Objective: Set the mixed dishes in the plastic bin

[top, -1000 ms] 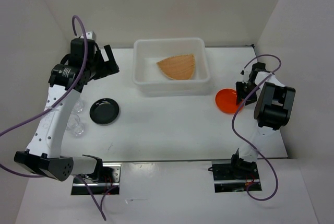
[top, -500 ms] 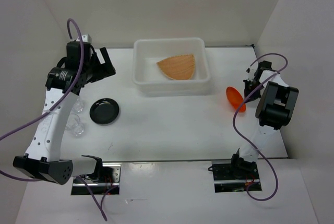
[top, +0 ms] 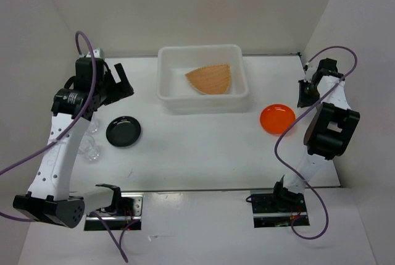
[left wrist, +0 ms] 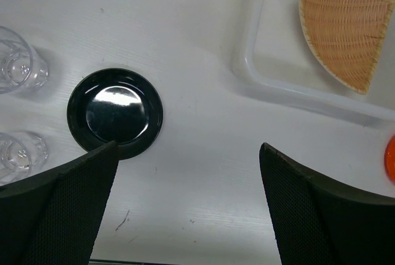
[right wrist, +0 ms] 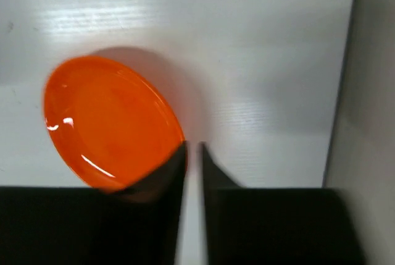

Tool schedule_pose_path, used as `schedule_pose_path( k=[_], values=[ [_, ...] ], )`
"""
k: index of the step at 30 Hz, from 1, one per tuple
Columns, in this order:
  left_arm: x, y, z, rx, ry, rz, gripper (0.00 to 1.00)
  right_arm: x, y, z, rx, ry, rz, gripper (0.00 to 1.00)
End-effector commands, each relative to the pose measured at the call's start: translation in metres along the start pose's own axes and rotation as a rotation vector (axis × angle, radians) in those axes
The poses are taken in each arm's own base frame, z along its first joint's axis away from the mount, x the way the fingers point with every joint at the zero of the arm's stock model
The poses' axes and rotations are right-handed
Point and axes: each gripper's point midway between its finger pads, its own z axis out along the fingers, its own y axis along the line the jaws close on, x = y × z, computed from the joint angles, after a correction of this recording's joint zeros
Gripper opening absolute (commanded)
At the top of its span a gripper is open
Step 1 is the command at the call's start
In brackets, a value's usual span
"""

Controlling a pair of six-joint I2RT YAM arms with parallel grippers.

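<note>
**Observer A:** Bin and its contents?

**Observer B:** The white translucent plastic bin (top: 203, 49) sits at the far middle of the white table (top: 197, 154). The tan woven fan-shaped plate (top: 210, 78) lies inside it, toward the right half.

**A:** What is outside the bin?

**B:** The small round orange plate (top: 277, 118) lies flat on the table, right of the bin and apart from it. The small round black plate (top: 123, 131) is left of the bin, well apart. A small clear cup (left wrist: 20, 68) and a second clear cup (left wrist: 21, 155) stand upright left of the black plate, near it but not touching.

**A:** Tools?

**B:** The right gripper (right wrist: 192, 146) has its fingers pressed together with only a thin slit between them, pinching nothing. From overhead it is apart from the orange plate, just beyond the plate's upper-right edge. The left gripper (left wrist: 188, 149) is spread wide and empty, above the table beside the black plate.
</note>
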Motion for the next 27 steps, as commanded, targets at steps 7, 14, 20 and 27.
schedule_pose_path(
  k=[7, 14, 20, 27],
  values=[
    [0.004, 0.006, 0.000, 0.013, -0.013, -0.032, 1.00, 0.081, -0.008, 0.043, -0.122, 0.188, 0.001, 0.93],
    [0.013, 0.004, 0.004, 0.030, 0.031, -0.054, 1.00, 0.110, -0.003, 0.077, -0.300, 0.278, 0.063, 0.91],
    [0.015, 0.007, -0.001, 0.013, 0.047, -0.087, 1.00, 0.114, 0.023, 0.094, -0.500, 0.309, 0.091, 0.88],
    [0.021, 0.010, -0.010, 0.008, 0.056, -0.117, 1.00, 0.129, 0.051, 0.100, -0.709, 0.359, 0.120, 0.78]
  ],
)
